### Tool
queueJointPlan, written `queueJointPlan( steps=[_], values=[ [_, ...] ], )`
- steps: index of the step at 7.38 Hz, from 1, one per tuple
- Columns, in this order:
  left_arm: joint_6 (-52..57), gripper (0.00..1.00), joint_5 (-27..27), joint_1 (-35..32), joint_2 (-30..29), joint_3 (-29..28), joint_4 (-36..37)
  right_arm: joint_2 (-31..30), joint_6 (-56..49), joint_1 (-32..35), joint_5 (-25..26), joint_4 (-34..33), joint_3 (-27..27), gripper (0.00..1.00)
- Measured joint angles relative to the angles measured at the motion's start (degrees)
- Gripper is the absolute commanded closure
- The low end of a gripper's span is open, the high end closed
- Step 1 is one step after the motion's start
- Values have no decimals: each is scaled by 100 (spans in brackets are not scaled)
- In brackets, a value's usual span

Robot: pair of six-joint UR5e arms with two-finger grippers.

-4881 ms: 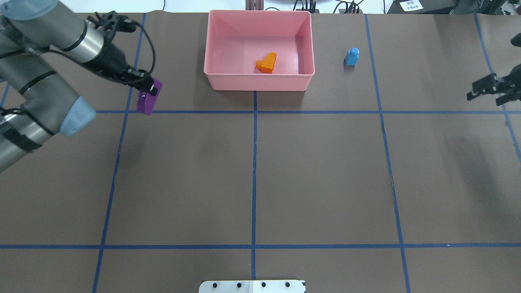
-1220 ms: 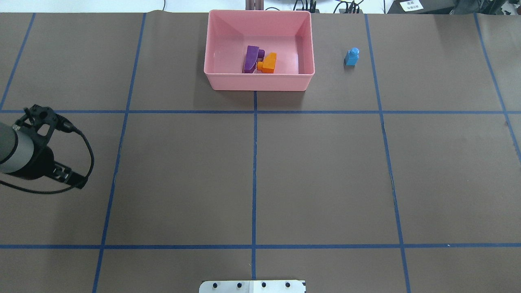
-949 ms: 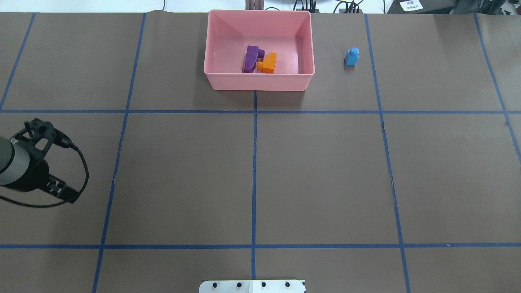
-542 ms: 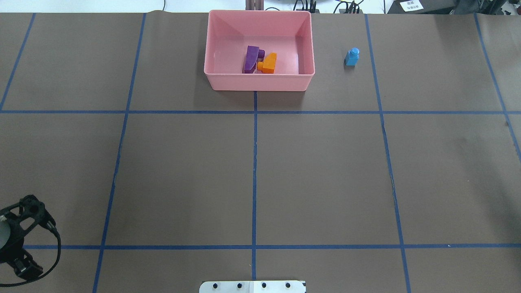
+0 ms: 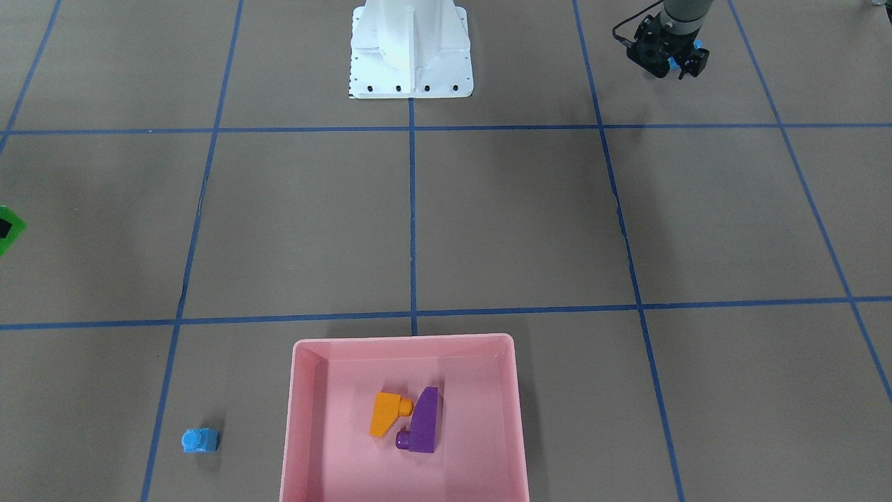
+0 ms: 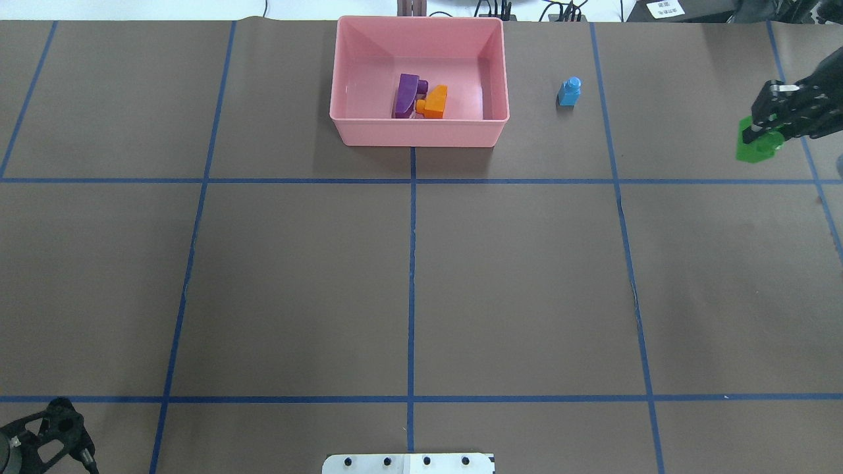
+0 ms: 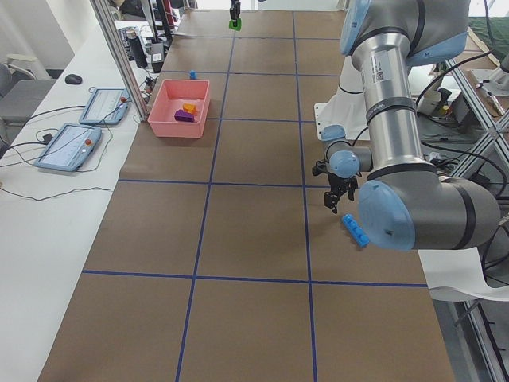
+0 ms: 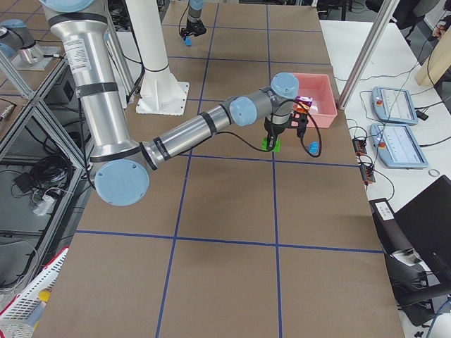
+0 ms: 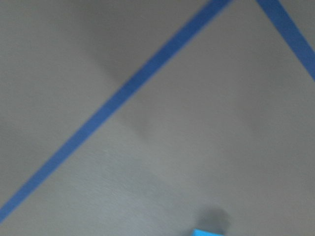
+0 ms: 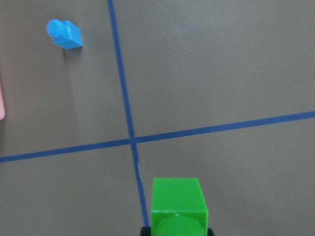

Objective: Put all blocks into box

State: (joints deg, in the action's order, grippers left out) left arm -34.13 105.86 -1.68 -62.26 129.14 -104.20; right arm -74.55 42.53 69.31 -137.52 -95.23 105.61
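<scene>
The pink box (image 6: 421,135) stands at the far middle of the table. Inside it lie the purple block (image 6: 407,94) and the orange block (image 6: 436,102), touching each other. A small blue block (image 6: 570,91) stands on the table right of the box. My right gripper (image 6: 757,133) is shut on the green block (image 6: 756,146) near the table's right edge, lifted off the surface; the right wrist view shows the green block (image 10: 178,206) close up. My left gripper (image 5: 672,68) hangs open over the long blue block (image 7: 354,231) near the robot base.
Blue tape lines (image 6: 411,263) divide the brown table into squares. The white robot base (image 5: 410,49) sits at the near middle edge. Tablets (image 7: 75,143) lie on a side bench beyond the box.
The purple block went from my left gripper into the box. My left arm then drew back to the near left corner. My right gripper came in from the right holding the green block.
</scene>
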Motion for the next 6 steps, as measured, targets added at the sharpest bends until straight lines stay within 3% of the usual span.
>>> queueJointPlan(
  steps=[2,4,6],
  values=[
    [-150,1,-293,551,53,-13,15,1148,1000,-550,126,31,-594,100],
    [-185,1,-374,746,197,-33,3,2668,1992,-1019,512,89,-1801,100],
    [-204,1,-566,964,316,-43,-3,3731,2735,-1332,907,792,-3189,100]
  ],
)
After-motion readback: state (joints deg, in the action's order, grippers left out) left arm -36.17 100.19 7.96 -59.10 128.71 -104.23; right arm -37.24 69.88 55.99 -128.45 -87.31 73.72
